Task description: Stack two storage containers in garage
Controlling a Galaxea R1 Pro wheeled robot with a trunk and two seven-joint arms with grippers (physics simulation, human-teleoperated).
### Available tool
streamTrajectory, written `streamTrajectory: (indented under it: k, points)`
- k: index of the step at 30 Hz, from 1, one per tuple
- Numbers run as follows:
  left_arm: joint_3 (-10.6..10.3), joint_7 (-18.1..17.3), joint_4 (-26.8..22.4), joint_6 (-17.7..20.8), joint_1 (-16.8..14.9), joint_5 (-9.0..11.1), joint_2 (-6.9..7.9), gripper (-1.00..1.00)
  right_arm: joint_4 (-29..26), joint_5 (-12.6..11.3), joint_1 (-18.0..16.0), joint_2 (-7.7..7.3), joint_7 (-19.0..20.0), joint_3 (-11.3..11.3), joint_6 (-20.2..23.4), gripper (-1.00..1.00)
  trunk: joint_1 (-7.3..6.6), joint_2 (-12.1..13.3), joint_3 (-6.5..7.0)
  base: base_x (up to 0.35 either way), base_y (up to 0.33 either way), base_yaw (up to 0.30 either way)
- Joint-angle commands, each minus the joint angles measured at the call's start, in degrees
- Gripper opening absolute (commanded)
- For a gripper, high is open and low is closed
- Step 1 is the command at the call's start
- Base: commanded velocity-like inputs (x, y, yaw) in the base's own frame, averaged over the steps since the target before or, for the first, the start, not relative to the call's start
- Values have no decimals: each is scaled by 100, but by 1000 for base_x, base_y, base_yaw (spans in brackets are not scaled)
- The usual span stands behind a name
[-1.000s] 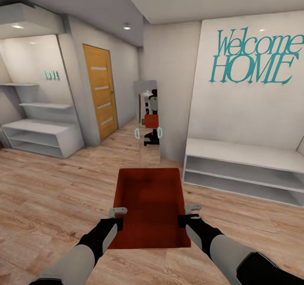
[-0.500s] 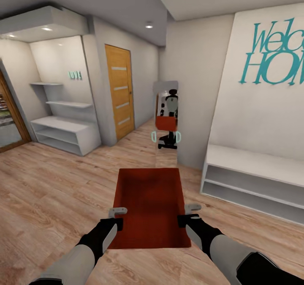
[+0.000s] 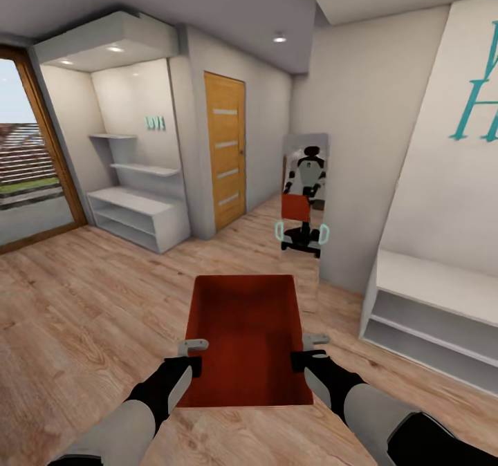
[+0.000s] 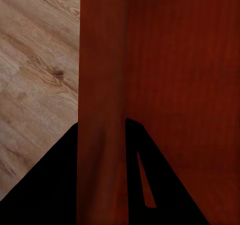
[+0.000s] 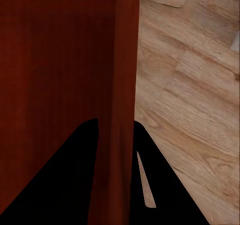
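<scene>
**Container carried two-handed through the hallway**

One red-orange storage container (image 3: 245, 338) is held out in front of the robot, clear of the wood-plank floor (image 3: 83, 314), open top upward and nothing visible inside. The left pincer (image 3: 194, 355) grips the left long wall and the right pincer (image 3: 308, 350) the right long wall, both near the end closest to the robot.

Left wrist view: the container wall (image 4: 102, 110) runs between the two dark fingers (image 4: 50, 185), one outside and one inside the bin. Pincer narrow, clamped on the wall. Right wrist view shows the same: wall (image 5: 117, 85) pinched between the fingers (image 5: 65, 180). Both pincers hold the container.

Surroundings: honey-wood door (image 3: 225, 151) with frosted strips ahead left; white shelving unit (image 3: 138, 213) in an alcove; a standing mirror (image 3: 304, 203) reflecting the robot and the bin; a low white bench (image 3: 436, 307) at right; teal wall lettering (image 3: 477, 92), partly cut off.

Handling judgement: the bin looks like thin rigid plastic, light when empty. The walls appear smooth and slightly tapered, so a rim pinch could slip downward if the grip loosens. Holding both long walls symmetrically keeps it level; the grips sit toward the near end, so the far end may tend to dip. The walls may flex inward under squeeze.

Task judgement: transport phase, garage not yet reached.
</scene>
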Motion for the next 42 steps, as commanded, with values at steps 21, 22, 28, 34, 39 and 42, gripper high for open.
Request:
streamTrajectory:
  k: [21, 22, 28, 34, 39, 42]
  points:
    - [-26, 41, 10, 29, 1, 96, 159, -100, -30, 39, -8, -50, -36, 17, -142, -100, 6, -12, -12, 321, 0, 15]
    - [-26, 41, 10, 29, 1, 96, 159, -100, -30, 39, -8, -48, -36, 17, -142, -100, 6, -12, -12, 321, 0, 176]
    - [-26, 40, 12, 29, 1, 97, 159, -100, -30, 39, -8, -50, -36, 17, -142, -100, 6, -12, -12, 321, 0, 250]
    - [-25, 40, 16, 29, 1, 98, 159, -100, -30, 39, -9, -52, -36, 17, -142, -100, 6, -12, -12, 321, 0, 269]
    - [-26, 40, 16, 29, 1, 100, 159, -100, -30, 39, -8, -57, -36, 17, -142, -100, 6, -12, -12, 321, 0, 270]
    - [-26, 40, 17, 29, 1, 102, 159, -100, -30, 39, -8, -58, -36, 17, -142, -100, 6, -12, -12, 321, 0, 270]
